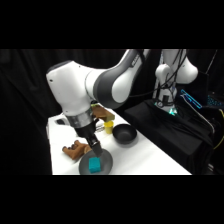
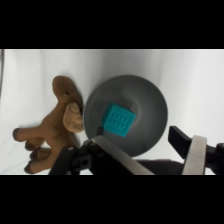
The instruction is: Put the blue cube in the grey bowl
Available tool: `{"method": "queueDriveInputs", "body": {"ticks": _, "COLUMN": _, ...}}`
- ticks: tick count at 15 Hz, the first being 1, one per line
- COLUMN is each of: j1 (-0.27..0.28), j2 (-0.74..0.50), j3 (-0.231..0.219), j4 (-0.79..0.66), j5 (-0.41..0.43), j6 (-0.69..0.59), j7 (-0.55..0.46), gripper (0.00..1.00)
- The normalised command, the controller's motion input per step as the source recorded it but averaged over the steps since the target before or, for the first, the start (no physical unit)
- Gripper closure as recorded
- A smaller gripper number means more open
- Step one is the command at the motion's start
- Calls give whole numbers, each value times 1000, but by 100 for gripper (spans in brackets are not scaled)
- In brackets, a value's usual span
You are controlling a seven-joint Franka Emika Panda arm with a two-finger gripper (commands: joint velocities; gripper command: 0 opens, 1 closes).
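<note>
The blue cube (image 2: 119, 120) lies inside the grey bowl (image 2: 145, 100), a little left of its middle, resting on the bowl's floor. In the wrist view my gripper (image 2: 155, 157) hangs above the bowl's near rim, open, with nothing between its fingers. Seen from the side, the cube (image 1: 94, 164) sits in the grey bowl (image 1: 106, 161) at the picture's bottom edge, and the gripper (image 1: 95, 146) is just above and behind it, clear of the cube.
A brown plush animal (image 2: 52, 125) lies right beside the grey bowl, also seen in the side view (image 1: 76, 149). Further back stand a black bowl (image 1: 124, 134) and a small yellow cup (image 1: 108, 126). The table's front edge is out of view.
</note>
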Motion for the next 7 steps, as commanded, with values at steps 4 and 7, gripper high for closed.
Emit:
{"method": "queueDriveInputs", "body": {"ticks": 4, "j1": -22, "j2": -249, "j3": 25, "j4": 50, "j5": 97, "j6": -366, "j7": -175, "gripper": 0}}
{"method": "queueDriveInputs", "body": {"ticks": 7, "j1": 5, "j2": -180, "j3": -5, "j4": 91, "j5": 45, "j6": -286, "j7": -111, "gripper": 0}}
